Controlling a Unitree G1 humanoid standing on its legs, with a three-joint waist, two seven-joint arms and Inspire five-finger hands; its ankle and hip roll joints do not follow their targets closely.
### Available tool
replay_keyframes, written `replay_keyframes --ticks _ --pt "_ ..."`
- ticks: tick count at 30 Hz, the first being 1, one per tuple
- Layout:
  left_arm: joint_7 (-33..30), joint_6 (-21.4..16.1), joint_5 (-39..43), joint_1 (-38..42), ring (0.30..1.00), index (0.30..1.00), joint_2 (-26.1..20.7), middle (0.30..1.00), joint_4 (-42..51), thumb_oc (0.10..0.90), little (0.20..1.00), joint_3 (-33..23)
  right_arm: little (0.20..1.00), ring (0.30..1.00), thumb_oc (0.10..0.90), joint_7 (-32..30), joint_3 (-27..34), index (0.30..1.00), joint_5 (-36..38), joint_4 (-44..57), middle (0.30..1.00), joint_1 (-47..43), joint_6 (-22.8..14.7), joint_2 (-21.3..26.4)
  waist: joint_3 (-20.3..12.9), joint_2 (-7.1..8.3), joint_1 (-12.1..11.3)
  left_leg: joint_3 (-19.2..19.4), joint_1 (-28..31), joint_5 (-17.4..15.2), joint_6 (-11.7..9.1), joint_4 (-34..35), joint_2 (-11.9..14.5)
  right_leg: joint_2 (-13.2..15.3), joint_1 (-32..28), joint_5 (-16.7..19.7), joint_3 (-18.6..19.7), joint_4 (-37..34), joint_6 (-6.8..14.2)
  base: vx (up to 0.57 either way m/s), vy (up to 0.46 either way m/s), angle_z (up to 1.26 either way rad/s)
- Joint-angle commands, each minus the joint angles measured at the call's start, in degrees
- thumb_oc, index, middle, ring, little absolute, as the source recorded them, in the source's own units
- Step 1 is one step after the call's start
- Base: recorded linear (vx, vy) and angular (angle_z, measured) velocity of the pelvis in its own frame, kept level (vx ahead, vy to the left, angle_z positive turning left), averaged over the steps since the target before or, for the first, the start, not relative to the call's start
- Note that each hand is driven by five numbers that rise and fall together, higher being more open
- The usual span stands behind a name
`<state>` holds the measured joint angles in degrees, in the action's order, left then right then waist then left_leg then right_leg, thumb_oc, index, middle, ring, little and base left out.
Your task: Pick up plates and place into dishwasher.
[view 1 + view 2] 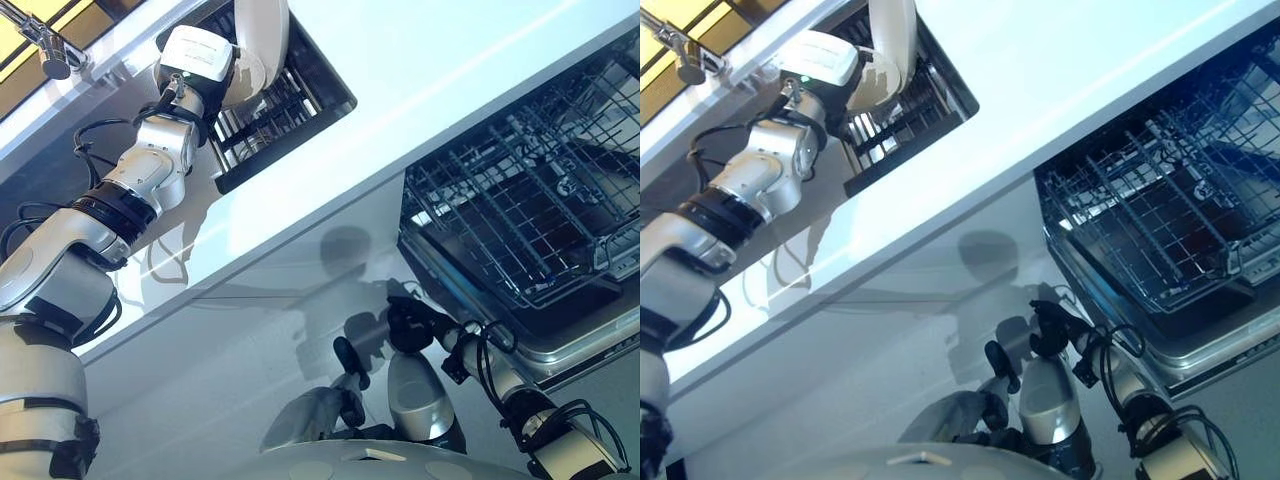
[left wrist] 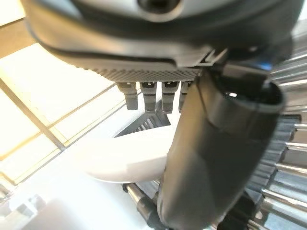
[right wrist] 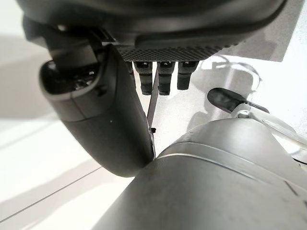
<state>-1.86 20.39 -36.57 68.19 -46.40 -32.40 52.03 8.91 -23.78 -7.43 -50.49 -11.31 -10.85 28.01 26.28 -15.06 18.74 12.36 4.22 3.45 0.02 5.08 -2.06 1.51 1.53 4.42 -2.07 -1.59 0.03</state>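
Fingers of the right hand [image 1: 405, 325], nearest the camera at about 5 o'clock in the head views, appear open and grasp nothing, the hand hanging low beside the white cabinet front [image 1: 300, 330]. Just past it, at 3 o'clock, the dishwasher rack [image 1: 520, 200] stands pulled out on the open door, its wire tines bare. Farther off, at 11 o'clock, the left hand [image 1: 195, 55] reaches over the white counter [image 1: 420, 70] to the dark dish rack [image 1: 290, 100], its thumb and fingers open around the rim of a white plate [image 1: 262, 50]. That plate stands on edge, its long axis running up and away toward 12 o'clock. The likely trouble lies in the hold: if pinched only at the edge, the plate could pivot or slip as it lifts, or its lower rim could catch the rack's tines. At the far corner, near 10 o'clock, a faucet [image 1: 50, 48] shows.
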Motion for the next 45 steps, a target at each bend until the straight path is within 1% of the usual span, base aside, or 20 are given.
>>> replay_keyframes --ticks 1,3,6,9,13,18,20,26,29,30,31,32,38,45 --pt "-2.9 6.7 -1.4 6.1 0.9 0.9 -7.6 0.9 -4.1 0.8 0.9 -2.9 0.9 0.9 0.8 1.4 -2.3 0.9 -1.1 0.6 0.9 7.3 -0.6 1.3 -6.7 -0.44 -1.1 0.7 -1.8 -4.6 -1.1 -2.9 -1.8 1.0 2.7 -5.7 0.4 4.5 5.1 0.0 0.0 0.0" --pt "-3.5 6.1 -0.3 5.8 0.9 0.9 -7.4 0.9 -4.4 0.8 0.9 -3.2 0.9 0.9 0.8 1.3 -2.3 0.9 -1.0 0.8 0.9 7.2 -0.6 1.3 -6.5 -0.39 -1.1 0.7 -2.0 -4.6 -1.1 -3.0 -1.8 1.0 2.9 -5.7 0.4 4.6 5.1 0.0 0.0 0.0" --pt "-5.4 5.1 4.6 5.3 0.9 0.9 -6.7 0.9 -4.6 0.8 0.9 -4.1 0.9 0.9 0.8 1.1 -2.4 0.9 -0.8 0.9 0.9 6.9 -0.8 1.2 -6.0 -0.25 -1.1 0.7 -2.3 -4.6 -1.2 -3.1 -1.7 0.9 3.4 -5.8 0.7 4.8 5.1 0.0 0.0 0.0" --pt "-6.8 3.1 5.4 4.4 0.9 0.9 -5.8 0.9 -5.2 0.8 0.9 -5.7 0.9 0.9 0.8 1.1 -2.3 0.9 -0.7 1.1 0.9 6.7 -1.1 1.2 -5.4 0.03 -0.9 0.7 -2.5 -4.6 -1.2 -3.1 -1.5 0.8 3.7 -5.8 0.9 5.1 5.2 0.0 0.0 0.0" --pt "-8.4 2.8 8.0 3.4 0.9 0.9 -4.9 0.9 -6.0 0.8 0.9 -6.9 0.9 0.9 0.8 0.8 -2.5 0.9 -0.5 1.5 0.9 6.2 -1.1 1.2 -4.5 0.14 -0.9 0.7 -3.0 -4.5 -1.2 -3.3 -1.5 0.7 4.5 -5.8 1.1 5.5 5.1 0.0 0.0 0.0" --pt "-11.2 0.8 11.1 3.1 0.9 0.9 -3.6 0.9 -7.5 0.8 0.9 -8.1 0.9 0.9 0.8 0.3 -2.8 0.9 0.0 2.1 0.9 5.5 -1.6 1.3 -3.2 0.55 -0.7 1.2 -4.2 -4.4 -1.2 -3.6 -1.3 0.8 5.9 -5.8 1.2 6.0 5.0 -0.01 -0.002 -0.01" --pt "-12.3 0.5 12.3 3.0 0.9 0.9 -2.8 0.9 -8.6 0.8 0.9 -8.5 0.9 0.9 0.8 0.1 -3.1 0.9 0.5 2.3 0.9 4.8 -1.8 1.3 -2.3 0.89 -0.6 1.5 -4.9 -4.3 -1.2 -3.8 -1.1 0.7 6.9 -5.7 1.3 6.5 4.9 -0.03 -0.012 -0.1" --pt "-13.8 -0.1 12.4 3.9 0.9 0.9 -1.3 0.9 -12.0 0.8 0.9 -8.4 0.9 0.9 0.8 -0.7 -3.8 0.9 1.4 2.9 0.9 3.4 -3.1 1.5 0.1 2.02 -0.1 2.0 -6.6 -4.1 -1.1 -4.2 -0.7 0.6 9.3 -5.4 1.5 7.3 5.0 -0.02 -0.015 -0.09" --pt "-14.6 0.0 13.2 4.9 0.521 0.521 -1.0 0.521 -13.8 0.358 0.458 -8.3 0.9 0.9 0.8 -1.2 -4.1 0.9 1.7 3.6 0.9 2.7 -3.6 1.6 1.2 2.53 0.0 2.6 -7.5 -3.8 -1.2 -3.8 -0.4 0.5 10.4 -5.0 1.6 7.2 5.1 -0.03 -0.009 -0.04" --pt "-14.8 -0.3 13.3 5.1 0.361 0.361 -1.1 0.361 -14.1 0.171 0.271 -8.2 0.9 0.9 0.8 -1.4 -4.1 0.9 1.7 3.7 0.9 2.6 -3.8 1.6 1.4 2.61 0.0 2.6 -7.6 -3.7 -1.2 -3.8 -0.4 0.5 10.6 -4.9 1.6 7.2 5.1 -0.01 -0.004 -0.05" --pt "-14.8 -0.4 13.3 5.3 0.361 0.361 -1.1 0.361 -14.3 0.171 0.271 -8.1 0.9 0.9 0.8 -1.4 -4.2 0.9 1.7 3.7 0.9 2.6 -3.9 1.6 1.4 2.65 0.0 2.7 -7.7 -3.7 -1.2 -3.8 -0.4 0.4 10.7 -4.9 1.6 7.2 5.1 0.0 0.0 0.0" --pt "-15.3 -1.0 13.2 5.7 0.3 0.3 -1.2 0.3 -15.1 0.1 0.2 -8.0 0.9 0.9 0.8 -2.3 -4.4 0.9 1.3 4.2 0.9 2.5 -4.4 1.7 2.0 2.95 0.1 2.9 -8.1 -3.6 -1.3 -3.9 -0.2 0.5 11.1 -4.7 1.4 7.2 5.1 0.0 0.0 0.0" --pt "-15.6 -2.4 13.4 7.2 0.3 0.3 -2.2 0.3 -15.5 0.1 0.2 -6.8 0.9 0.9 0.8 -3.3 -4.7 0.9 1.3 4.6 0.9 2.3 -5.3 1.8 2.6 3.36 -0.2 2.9 -8.5 -3.5 -1.4 -3.8 0.1 0.5 11.4 -4.6 0.8 7.2 5.1 -0.02 -0.013 -0.06" --pt "-14.7 -1.7 12.1 7.2 0.3 0.3 -2.7 0.3 -15.3 0.1 0.2 -6.9 0.9 0.9 0.8 -3.7 -4.6 0.9 1.2 4.8 0.9 2.7 -4.9 1.6 1.8 3.45 -0.6 2.1 -7.8 -3.6 -1.4 -3.9 0.0 0.5 10.2 -4.9 0.2 6.9 4.9 0.0 0.001 0.01"
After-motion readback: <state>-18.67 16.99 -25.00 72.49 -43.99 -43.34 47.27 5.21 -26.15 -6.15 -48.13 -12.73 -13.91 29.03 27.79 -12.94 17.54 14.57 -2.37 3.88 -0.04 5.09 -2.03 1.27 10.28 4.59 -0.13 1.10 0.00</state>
